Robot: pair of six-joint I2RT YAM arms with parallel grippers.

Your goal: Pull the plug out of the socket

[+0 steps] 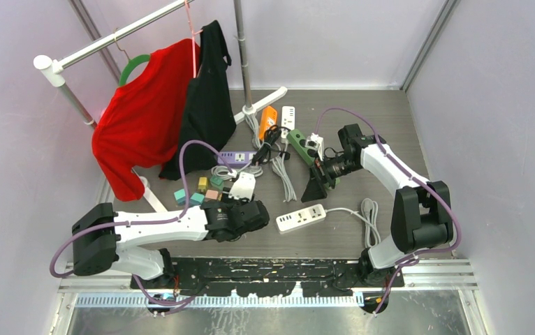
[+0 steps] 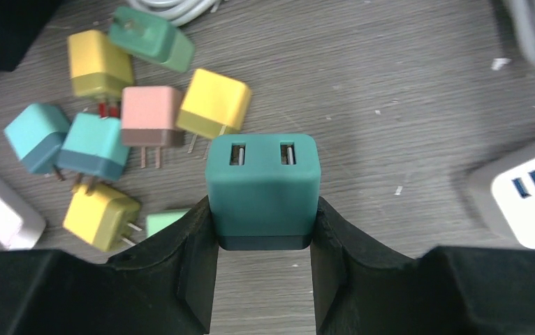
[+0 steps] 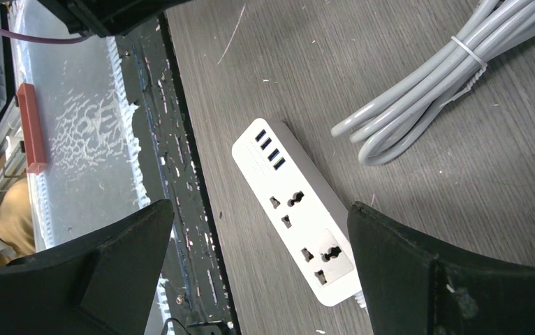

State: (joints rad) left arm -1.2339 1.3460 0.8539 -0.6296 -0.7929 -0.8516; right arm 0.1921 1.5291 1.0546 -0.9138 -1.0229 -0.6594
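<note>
The left gripper (image 2: 263, 216) pinches the teal plug (image 2: 262, 174) above the table (image 2: 404, 84), loose plugs (image 2: 121, 118) at its ten o'clock and the white strip (image 2: 523, 199) at its three o'clock, while the right gripper (image 3: 259, 216) stands spread wide near that strip.

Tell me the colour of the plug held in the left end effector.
The plug is teal, darker at its base; best seen in the left wrist view.

The left arm (image 1: 156, 227) lies low and stretches out to the right, the fingers (image 2: 195, 251) of its gripper (image 2: 263, 207) clamped on a teal plug (image 2: 262, 174). The right arm (image 1: 390, 167) folds at the elbow and reaches left, its gripper (image 3: 259, 209) tipped downward with the fingers spread wide.
</note>
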